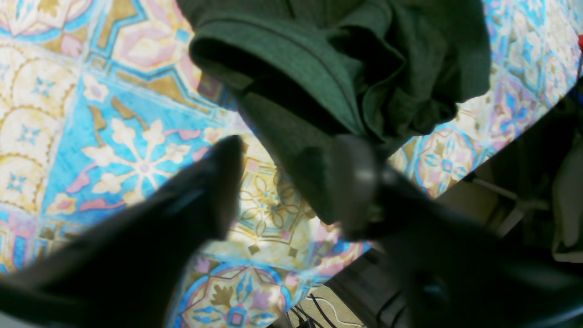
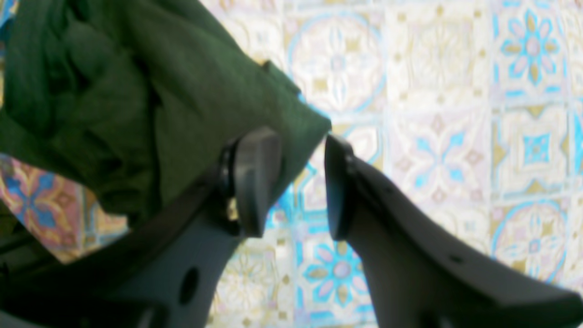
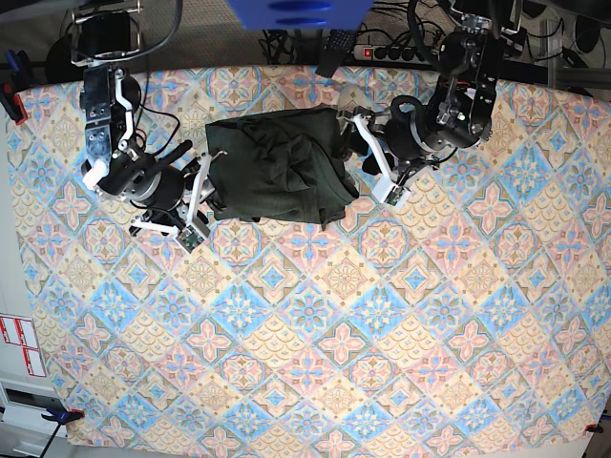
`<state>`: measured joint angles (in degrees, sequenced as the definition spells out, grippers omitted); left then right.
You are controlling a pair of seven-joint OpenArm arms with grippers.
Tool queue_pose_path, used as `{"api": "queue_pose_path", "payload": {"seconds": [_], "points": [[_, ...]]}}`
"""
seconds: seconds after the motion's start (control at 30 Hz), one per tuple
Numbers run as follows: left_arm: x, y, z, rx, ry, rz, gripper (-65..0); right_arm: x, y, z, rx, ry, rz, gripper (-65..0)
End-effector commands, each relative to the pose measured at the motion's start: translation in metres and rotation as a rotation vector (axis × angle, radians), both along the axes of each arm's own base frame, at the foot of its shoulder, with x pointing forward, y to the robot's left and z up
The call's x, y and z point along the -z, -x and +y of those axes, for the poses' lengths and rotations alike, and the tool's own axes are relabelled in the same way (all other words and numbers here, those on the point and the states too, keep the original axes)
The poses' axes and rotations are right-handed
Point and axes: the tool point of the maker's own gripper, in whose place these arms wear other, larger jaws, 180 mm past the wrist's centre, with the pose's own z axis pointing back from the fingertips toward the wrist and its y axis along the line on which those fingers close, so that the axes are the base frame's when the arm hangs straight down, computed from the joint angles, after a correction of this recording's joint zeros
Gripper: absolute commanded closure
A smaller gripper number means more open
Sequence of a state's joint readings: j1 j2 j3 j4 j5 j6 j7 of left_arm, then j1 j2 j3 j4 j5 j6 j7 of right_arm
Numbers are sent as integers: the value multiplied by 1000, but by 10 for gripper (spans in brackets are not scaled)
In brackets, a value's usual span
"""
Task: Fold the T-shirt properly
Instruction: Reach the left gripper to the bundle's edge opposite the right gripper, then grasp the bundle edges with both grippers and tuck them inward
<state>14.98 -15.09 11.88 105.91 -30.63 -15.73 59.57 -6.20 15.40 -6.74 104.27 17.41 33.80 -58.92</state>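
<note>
The dark olive-green T-shirt (image 3: 277, 167) lies bunched in a rough rectangle at the far middle of the patterned table. My left gripper (image 3: 374, 160) stands at its right edge. In the left wrist view this gripper (image 1: 291, 182) is open, and a loose flap of the T-shirt (image 1: 296, 68) hangs down between the fingers, close to the right one, unpinched. My right gripper (image 3: 200, 196) sits at the shirt's left edge. The right wrist view shows it (image 2: 296, 182) open, with tablecloth visible between the pads. A corner of the T-shirt (image 2: 182, 91) ends just beyond the fingertips.
A colourful tiled tablecloth (image 3: 315, 315) covers the whole table. The table edge (image 1: 364, 255) runs close behind my left gripper, with cables on the floor below. A black device (image 3: 387, 52) and cables lie past the near left corner, and a blue object (image 3: 296, 11) is at the far edge.
</note>
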Motion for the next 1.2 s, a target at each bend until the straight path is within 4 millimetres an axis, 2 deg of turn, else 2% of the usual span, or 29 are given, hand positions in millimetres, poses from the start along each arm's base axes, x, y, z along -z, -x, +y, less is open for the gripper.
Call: {"api": "queue_pose_path", "payload": {"seconds": [0.0,0.07,0.33,0.53,0.67,0.77,0.93,1.0,1.1,1.17], "points": [[-8,-3,-7,15,26,-27,-421,-12,-8,-1,-4,-10,-44,-196],[-8,-1,-13,31,32,-25,-458,-12,-8,-1,-4,-10,-44,-196],[7,6,-39,-9,108,52,-460,-14,-11,-1,-4,-11,-52,-196],[4,10,-60,-42,240,113,-460,-12,-9,-1,-4,-9,-47,-196],[-9,-1,-63,-112,344,117,-460,-12,-8,-1,-4,-9,-46,-196],[1,-3,-52,-174,371,158,-459,-13,-9,-1,-4,-9,-49,-196],[11,-6,-45,-246,448,225,-380,-14,-11,-1,-4,-9,-52,-196],[13,-7,-45,-258,472,246,-317,-14,-11,-1,-4,-9,-53,-196],[14,-10,-47,-255,487,259,-189,-14,-11,-1,-4,-9,-53,-196],[13,-13,-48,-251,489,254,-162,-14,-11,-1,-4,-9,-53,-196]]}}
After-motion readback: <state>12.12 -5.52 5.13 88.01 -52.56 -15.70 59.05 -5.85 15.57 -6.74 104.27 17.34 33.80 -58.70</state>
